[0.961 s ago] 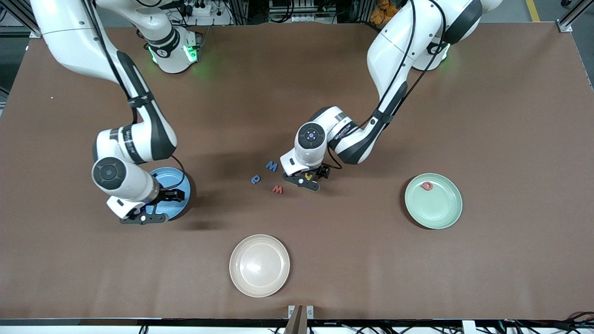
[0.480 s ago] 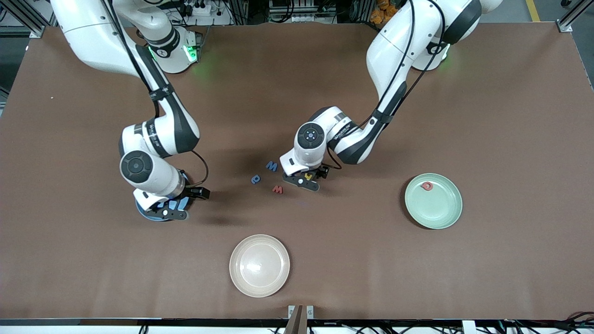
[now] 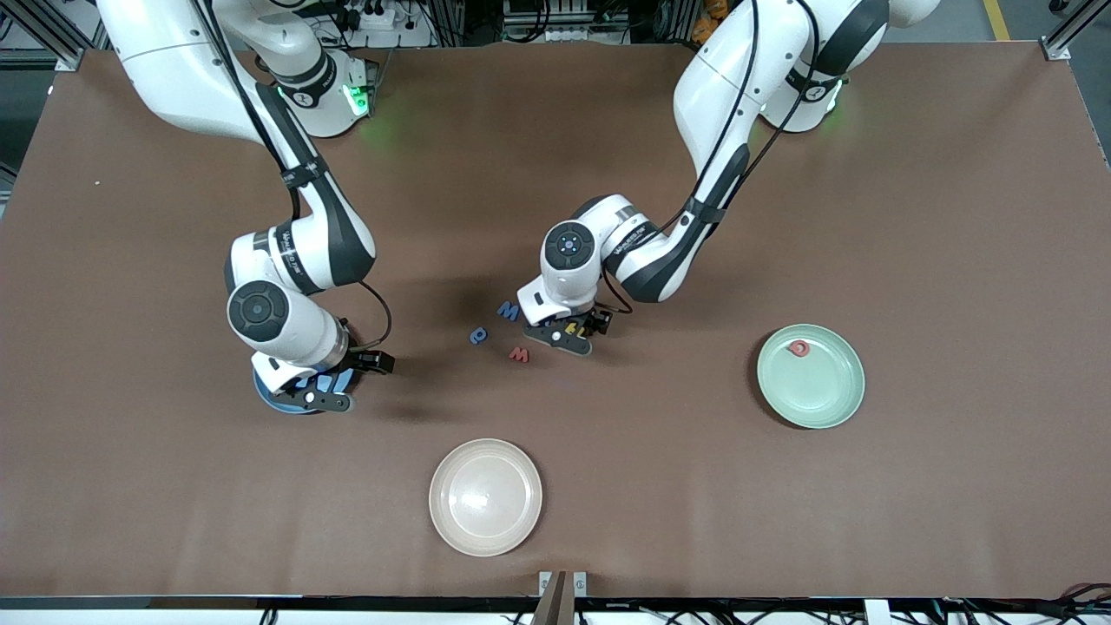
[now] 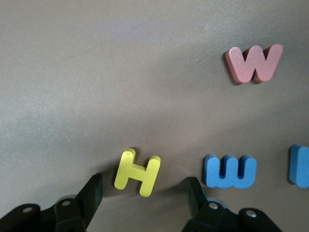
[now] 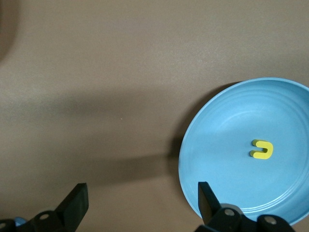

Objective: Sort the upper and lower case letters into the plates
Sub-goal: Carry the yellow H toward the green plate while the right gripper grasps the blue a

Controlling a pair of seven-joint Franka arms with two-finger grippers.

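Left gripper [image 4: 140,200], jaws apart, straddles the yellow H [image 4: 137,172] on the tabletop [image 3: 608,477]. Right gripper [image 5: 140,205], jaws apart, hangs over the blue plate [image 5: 231,125].

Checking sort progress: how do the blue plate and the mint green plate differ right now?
The blue plate holds a yellow letter; the mint green plate holds a red letter. The blue plate sits toward the right arm's end, mostly covered by the open right gripper; the mint green plate sits toward the left arm's end, uncovered. Both are round and shallow.
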